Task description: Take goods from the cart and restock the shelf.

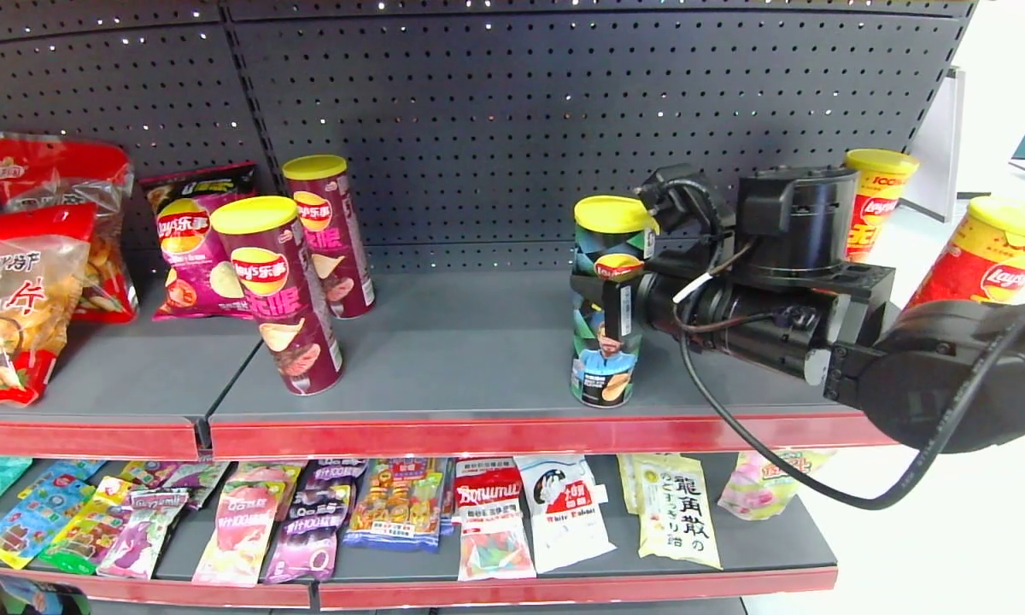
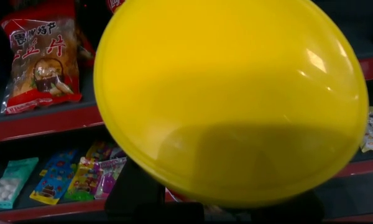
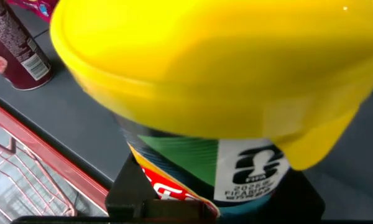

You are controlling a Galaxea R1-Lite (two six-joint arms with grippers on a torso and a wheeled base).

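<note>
A blue-green chip can (image 1: 602, 359) with a yellow lid (image 1: 613, 213) stands upright near the front of the grey shelf board (image 1: 478, 342). My right gripper (image 1: 608, 301) comes in from the right and is shut on its middle. In the right wrist view the same can (image 3: 236, 168) sits between the dark fingers (image 3: 127, 193) under its lid (image 3: 205, 62). The left wrist view shows a large yellow lid (image 2: 230, 93) of another can close up, held in my left gripper (image 2: 217, 211). That can's body is hidden.
Two purple cans (image 1: 278, 290) (image 1: 329, 235), a purple bag (image 1: 190, 248) and red snack bags (image 1: 26, 282) stand on the left of the shelf. Red-yellow cans (image 1: 875, 205) (image 1: 986, 252) stand at the right. Packets fill the lower shelf (image 1: 495, 512). The wire cart (image 3: 25, 180) lies below the shelf's red lip.
</note>
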